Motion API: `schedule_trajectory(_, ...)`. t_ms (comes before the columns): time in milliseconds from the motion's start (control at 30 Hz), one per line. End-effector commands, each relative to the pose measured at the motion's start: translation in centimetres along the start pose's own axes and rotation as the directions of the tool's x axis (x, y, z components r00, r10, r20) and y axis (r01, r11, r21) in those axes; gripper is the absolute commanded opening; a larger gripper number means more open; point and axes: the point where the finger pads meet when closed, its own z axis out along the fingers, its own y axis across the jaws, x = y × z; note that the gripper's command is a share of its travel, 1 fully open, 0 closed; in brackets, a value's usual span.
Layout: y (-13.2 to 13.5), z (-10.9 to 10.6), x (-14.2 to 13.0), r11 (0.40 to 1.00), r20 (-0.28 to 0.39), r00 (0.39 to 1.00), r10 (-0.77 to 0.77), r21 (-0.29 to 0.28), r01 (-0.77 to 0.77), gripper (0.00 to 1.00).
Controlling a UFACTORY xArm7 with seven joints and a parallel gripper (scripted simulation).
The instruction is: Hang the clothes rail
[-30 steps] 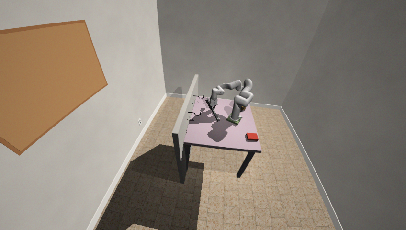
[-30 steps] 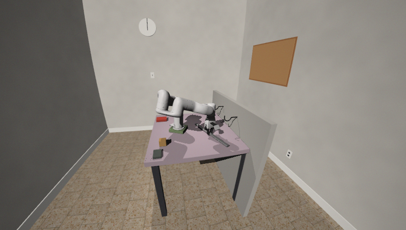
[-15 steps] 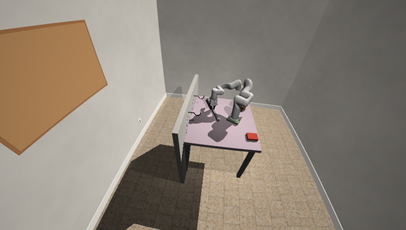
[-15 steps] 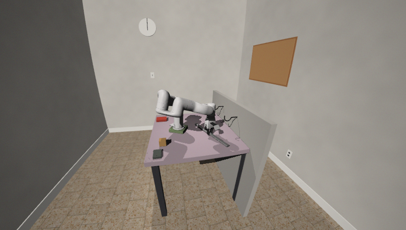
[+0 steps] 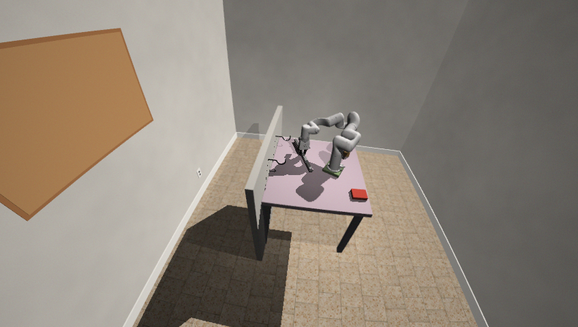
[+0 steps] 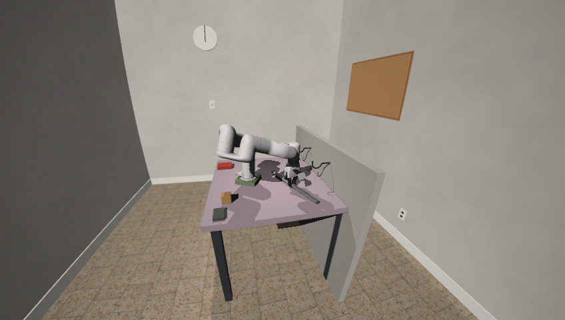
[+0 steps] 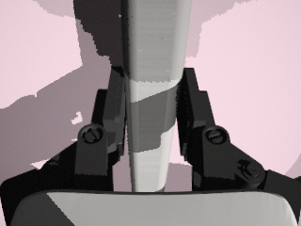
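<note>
The clothes rail (image 5: 305, 159) (image 6: 303, 191) (image 7: 156, 44) is a long grey bar just above the pink table (image 5: 324, 198) (image 6: 257, 214). My gripper (image 5: 302, 148) (image 6: 290, 181) (image 7: 151, 86) is shut on the rail near its middle; in the wrist view both black fingers press its sides. Two dark wall hooks (image 5: 281, 139) (image 5: 274, 161) (image 6: 304, 149) (image 6: 322, 164) stick out of the grey wall panel (image 5: 259, 178) (image 6: 356, 206) beside the table. The rail is slanted and apart from the hooks, a little in front of them.
A red block (image 5: 358, 193) (image 6: 224, 165) lies on the table near a corner. An orange cube (image 6: 226, 197) and a dark green block (image 6: 219, 214) lie near the table's other edge. The arm's base (image 5: 333, 169) (image 6: 247, 180) stands on a green plate.
</note>
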Motion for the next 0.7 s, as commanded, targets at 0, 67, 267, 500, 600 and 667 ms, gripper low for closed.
schedule_trajectory(0, -0.1, -0.4, 0.1, 1.000, -0.002, 1.000, 0.000, 0.002, 0.000, 0.00)
schedule_trajectory(67, -0.1, -0.5, 0.1, 1.000, -0.002, 1.000, 0.000, 0.002, 0.000, 0.00)
schedule_trajectory(267, -0.1, -0.9, 0.1, 1.000, -0.002, 1.000, 0.000, 0.002, 0.000, 0.00)
schedule_trajectory(500, -0.1, -1.2, 0.1, 1.000, -0.002, 1.000, 0.000, 0.002, 0.000, 0.00)
schedule_trajectory(600, -0.1, -1.4, 0.1, 1.000, -0.002, 1.000, 0.000, 0.002, 0.000, 0.00)
schedule_trajectory(667, -0.1, -1.6, 0.1, 1.000, -0.003, 1.000, 0.000, 0.002, 0.000, 0.00)
